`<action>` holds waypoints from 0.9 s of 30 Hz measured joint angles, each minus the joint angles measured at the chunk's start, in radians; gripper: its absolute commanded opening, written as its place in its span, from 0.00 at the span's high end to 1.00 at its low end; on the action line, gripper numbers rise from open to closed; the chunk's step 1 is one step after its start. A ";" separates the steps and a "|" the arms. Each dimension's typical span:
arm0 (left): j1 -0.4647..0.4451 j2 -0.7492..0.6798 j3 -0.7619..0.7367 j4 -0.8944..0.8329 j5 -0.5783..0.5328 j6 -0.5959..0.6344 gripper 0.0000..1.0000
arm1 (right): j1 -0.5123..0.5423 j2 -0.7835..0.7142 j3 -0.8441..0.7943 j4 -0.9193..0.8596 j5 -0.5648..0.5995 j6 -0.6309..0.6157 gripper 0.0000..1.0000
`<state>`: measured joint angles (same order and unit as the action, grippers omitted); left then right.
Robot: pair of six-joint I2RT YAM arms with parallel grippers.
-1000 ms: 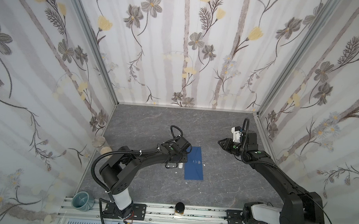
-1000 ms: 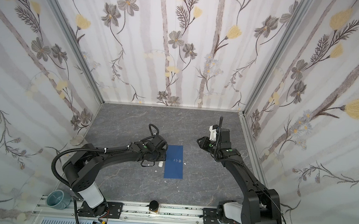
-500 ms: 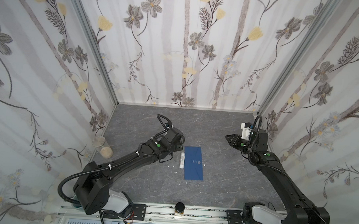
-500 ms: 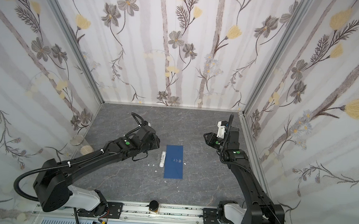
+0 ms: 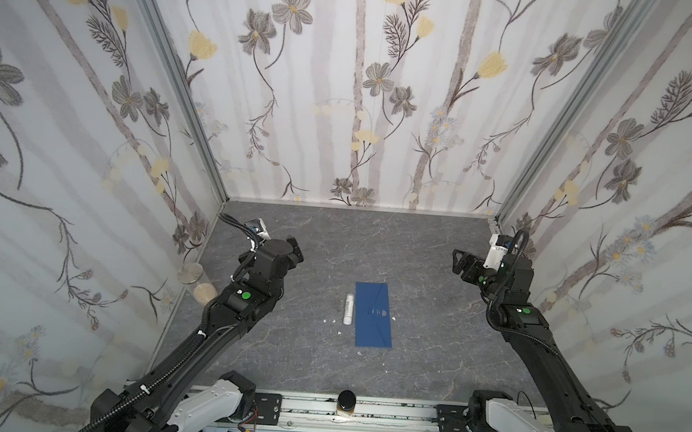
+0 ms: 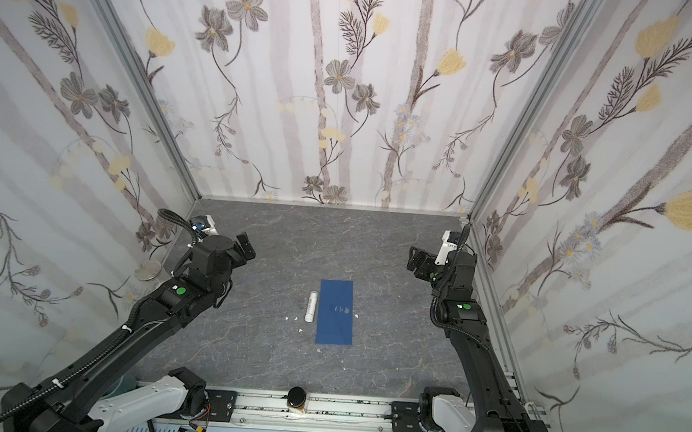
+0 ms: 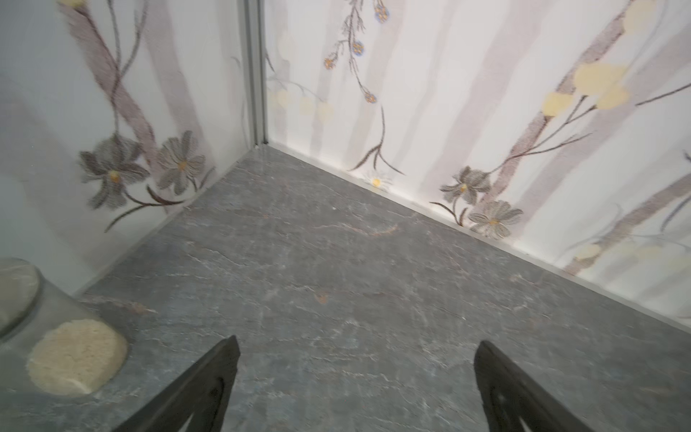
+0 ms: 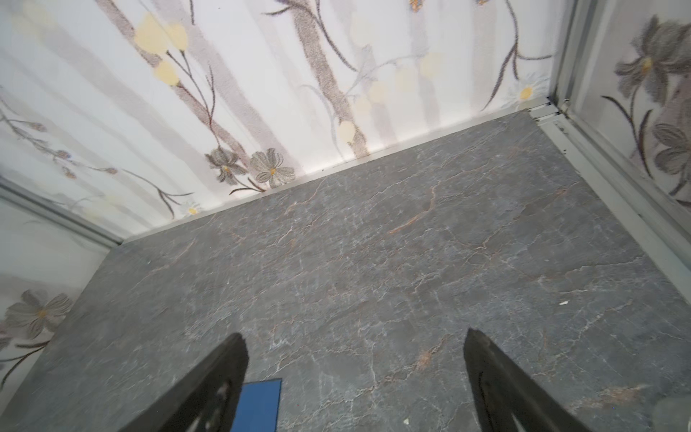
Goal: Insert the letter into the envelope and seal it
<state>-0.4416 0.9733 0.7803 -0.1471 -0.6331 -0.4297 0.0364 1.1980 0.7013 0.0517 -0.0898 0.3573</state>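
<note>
**Arms parked at either side, blue envelope flat in the middle**

The table [image 5: 292,359] was a grey, marble-veined slab, boxed in on three sides by pale walls papered with grey and yellow flowers and joined by metal corner posts. A metal rail ran along the near edge, with a small dark-capped bottle [image 5: 347,400] standing on it. By the left wall sat a clear glass jar [image 7: 15,295], with something round and beige inside at its bottom.

In both top views the envelope [image 5: 373,315] lay flat near the table's centre, flap folded down, long side running away from the rail, a small pale mark near its middle. A white glue stick [image 5: 348,308] lay just beside its left edge, parallel to it. Small white scraps [image 5: 330,320] dotted the surface nearby.

The left gripper [image 7: 355,344] was raised near the left wall, well apart from the envelope, jaws spread wide with only bare table between them. The right gripper [image 8: 355,336] hung near the right wall, jaws equally wide and empty; a corner of the envelope showed past one finger [image 8: 220,374].

Print on the glue stick was too small to read. Each arm carried a green dot [image 5: 246,295].
</note>
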 measured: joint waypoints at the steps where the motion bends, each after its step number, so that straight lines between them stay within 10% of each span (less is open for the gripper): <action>1: 0.015 -0.022 -0.050 0.045 -0.016 0.027 0.00 | -0.002 -0.002 -0.024 0.024 0.028 -0.002 0.05; 9: 0.157 0.002 -0.457 0.640 -0.012 0.279 0.00 | -0.011 0.006 -0.180 0.254 0.224 -0.055 0.04; 27: 0.305 0.503 -0.507 1.242 0.266 0.426 0.00 | -0.013 0.116 -0.534 0.987 0.268 -0.254 0.00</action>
<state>-0.1368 1.4761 0.2737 1.0950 -0.3676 -0.0040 0.0238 1.3140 0.1673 1.0386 0.1783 0.1028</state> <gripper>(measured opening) 0.998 0.996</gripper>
